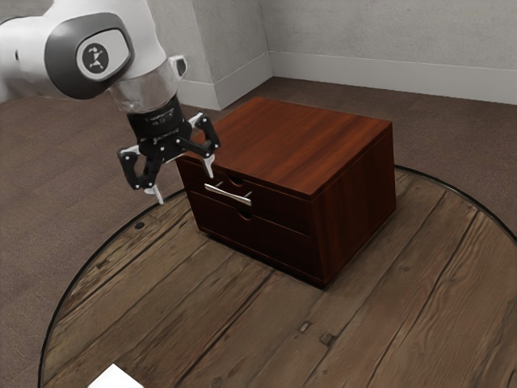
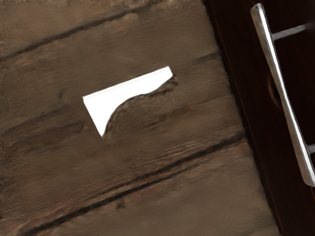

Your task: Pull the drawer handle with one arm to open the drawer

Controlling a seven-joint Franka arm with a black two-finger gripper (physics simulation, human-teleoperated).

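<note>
My claw point(image 1: 184, 184) hangs wide open, holding nothing, at the front corner of a dark wooden cabinet point(image 1: 307, 145) on a round plank table point(image 1: 242, 323). The silver drawer handle point(image 1: 228, 192) sits on the upper drawer front, just beside my claw.

legible markings, exterior view and wrist view. no word, number or brand name can be read in either. the one sign is a round white emblem point(image 1: 95, 56) on the grey joint cap point(image 1: 74, 50) of the white arm point(image 1: 24, 40), at the exterior view's upper left. it bears a dark angular mark with no letters that can be made out. a thin line of pale print point(image 1: 161, 121) runs round the black collar just above the gripper point(image 1: 184, 185), too small to read.
</note>
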